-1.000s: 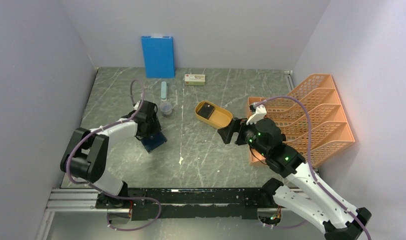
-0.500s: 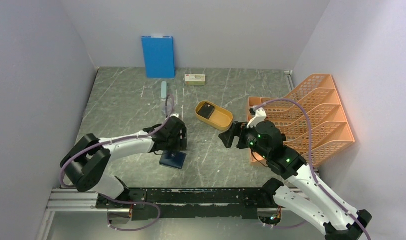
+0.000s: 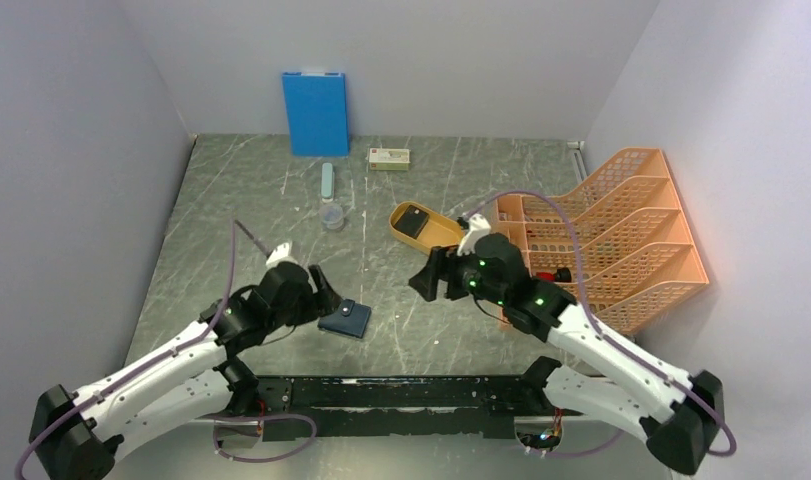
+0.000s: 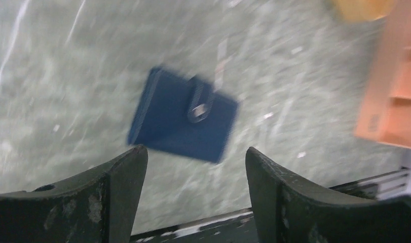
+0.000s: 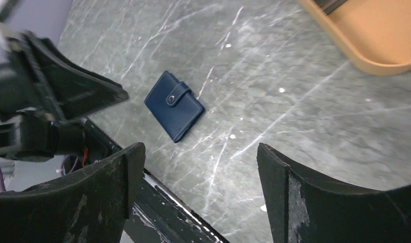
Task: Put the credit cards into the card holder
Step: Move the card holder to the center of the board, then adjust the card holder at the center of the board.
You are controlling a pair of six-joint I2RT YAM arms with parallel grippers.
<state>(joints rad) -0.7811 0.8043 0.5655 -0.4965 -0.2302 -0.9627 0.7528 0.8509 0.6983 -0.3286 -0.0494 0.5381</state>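
Note:
The card holder [image 3: 345, 320] is a small navy wallet, lying closed with its snap tab fastened near the table's front edge. It also shows in the left wrist view [image 4: 183, 114] and the right wrist view [image 5: 174, 105]. My left gripper [image 3: 324, 288] hovers just to its left, open and empty [image 4: 193, 152]. My right gripper [image 3: 423, 279] hangs to its right, open and empty [image 5: 198, 149], tilted toward the holder. A dark flat rectangle [image 3: 413, 222], which looks like the credit cards, lies in the yellow oval tray [image 3: 443, 243].
A bright blue board [image 3: 315, 112] leans on the back wall beside a small white box [image 3: 389, 158]. A pale green stick [image 3: 327, 180] and a clear cup [image 3: 332, 215] sit mid-table. An orange file rack [image 3: 631, 225] fills the right side. A black rail [image 3: 381, 392] runs along the near edge.
My left gripper carried the card holder toward the front, let it go and pulled back to the left. My right gripper moved left and down toward the holder.

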